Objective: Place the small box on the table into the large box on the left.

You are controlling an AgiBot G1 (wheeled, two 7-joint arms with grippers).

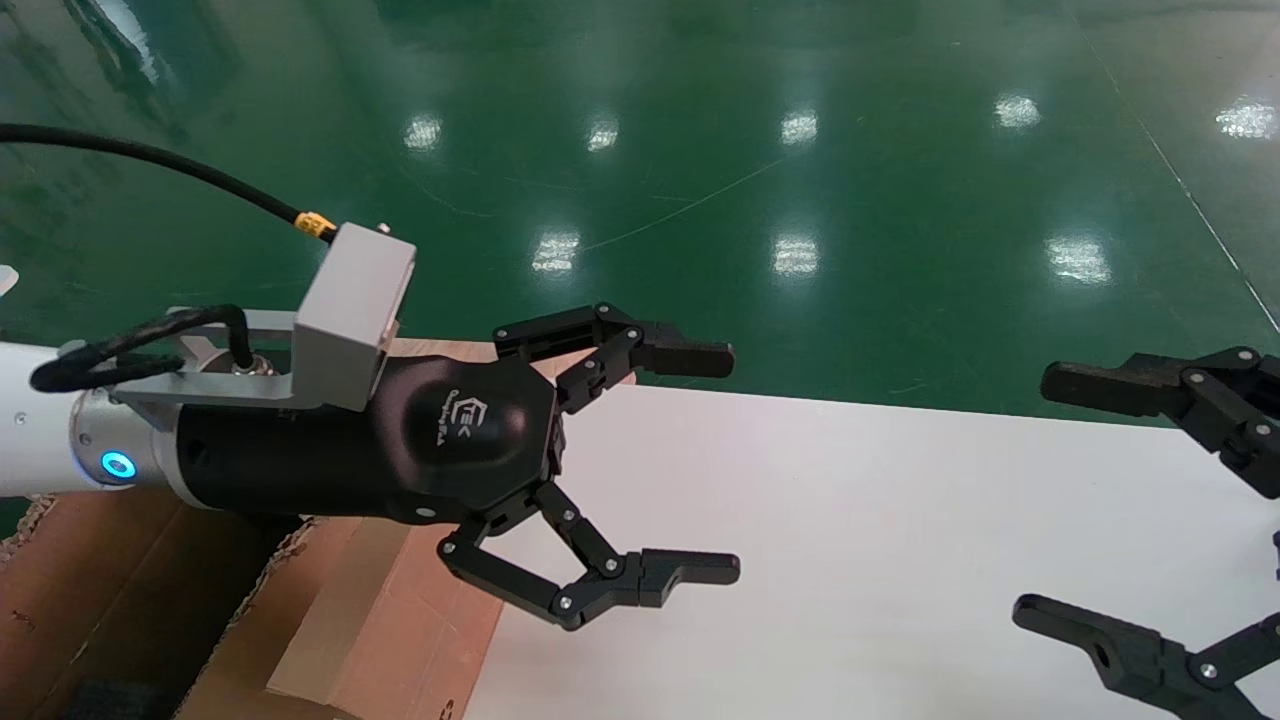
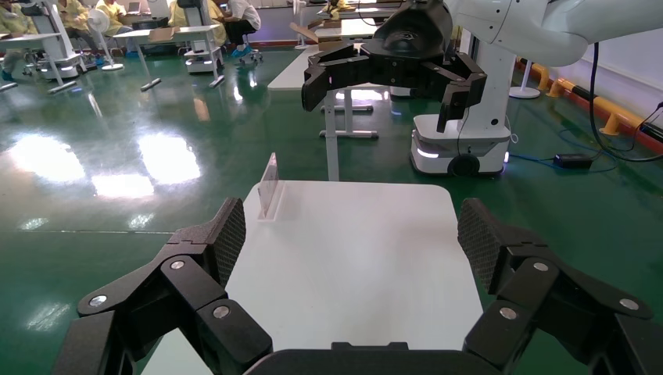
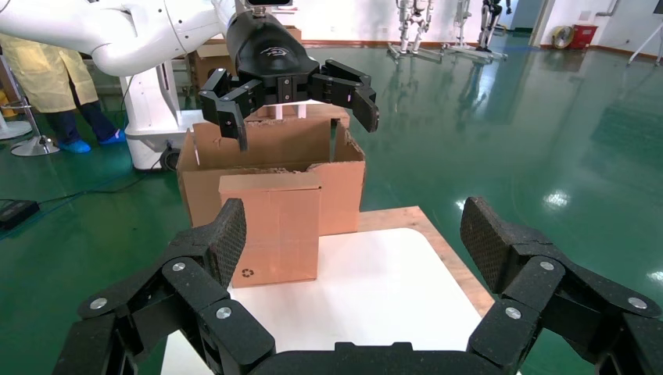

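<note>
The small box (image 3: 274, 226) stands upright on the white table (image 3: 367, 289) at its left end, with a small recycling mark low on its side. It stands right in front of the large box (image 3: 341, 183), which has a torn rim. In the head view the small box (image 1: 400, 610) lies below my left gripper (image 1: 715, 463), with the large box (image 1: 90, 580) at the lower left. The left gripper (image 3: 301, 121) hangs open above both cartons and holds nothing. My right gripper (image 1: 1045, 495) is open and empty over the table's right side, apart from the small box.
A clear acrylic stand (image 2: 268, 187) rests on the table's far edge. A pale wooden board (image 3: 446, 250) sticks out from under the table on its far side. Glossy green floor (image 1: 800, 200) surrounds the table, with a white base (image 2: 461, 148) beside it.
</note>
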